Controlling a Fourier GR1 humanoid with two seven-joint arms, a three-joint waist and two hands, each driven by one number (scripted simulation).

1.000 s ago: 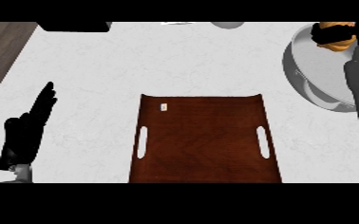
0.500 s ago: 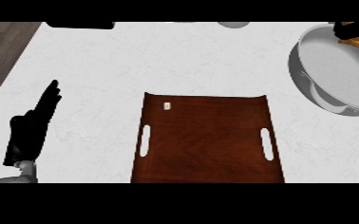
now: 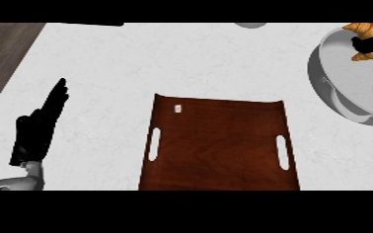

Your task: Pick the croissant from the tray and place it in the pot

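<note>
The brown wooden tray [image 3: 218, 148] lies at the lower middle of the counter with nothing on it. At the right edge stands the grey pot [image 3: 324, 81], partly cut off. The orange croissant [image 3: 360, 28] shows over the pot's far side at the top right corner. A black part of my right hand [image 3: 359, 43] is wrapped across it, and the rest of that hand is out of view. My left hand [image 3: 40, 128] rests open at the left edge, fingers pointing up, far from the tray and pot.
A small white label [image 3: 178, 108] sits on the tray's far left corner. A grey round object [image 3: 250, 25] and a dark flat object [image 3: 91, 23] peek in at the counter's far edge. Dark wood [image 3: 15, 44] borders the counter's left.
My right forearm has slid out past the right edge. The croissant, still in that hand, sits further right over the pot. The left hand has stayed put.
</note>
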